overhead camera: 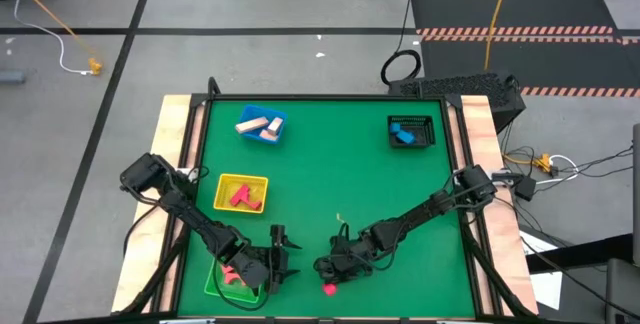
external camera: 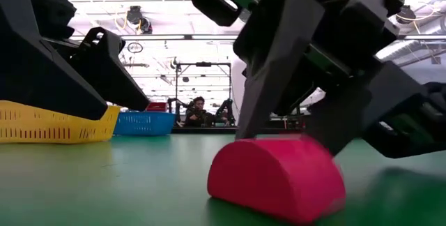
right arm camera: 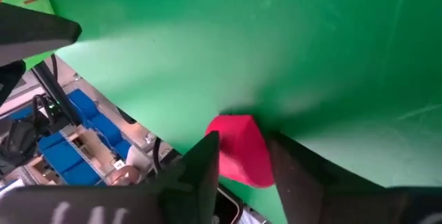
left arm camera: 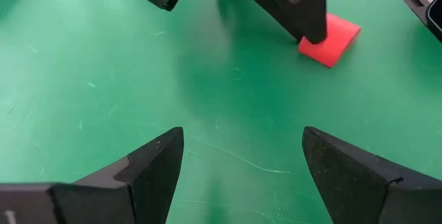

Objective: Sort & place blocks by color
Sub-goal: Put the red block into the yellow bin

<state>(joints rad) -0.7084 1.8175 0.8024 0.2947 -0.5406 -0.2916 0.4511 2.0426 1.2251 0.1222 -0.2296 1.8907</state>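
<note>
Right claw (external camera: 293, 139) straddles red block (external camera: 277, 176).

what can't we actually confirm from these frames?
- Right claw straddles the red half-round block, but pad contact is unclear: the low view's dark fingers cover the block's top, and the right wrist view is blurred.
- Green tray: the left arm hides most of it in the high view; only a red piece shows.
- Black mesh basket: its blue contents are too small to count.
- Left claw is open and empty.
</note>
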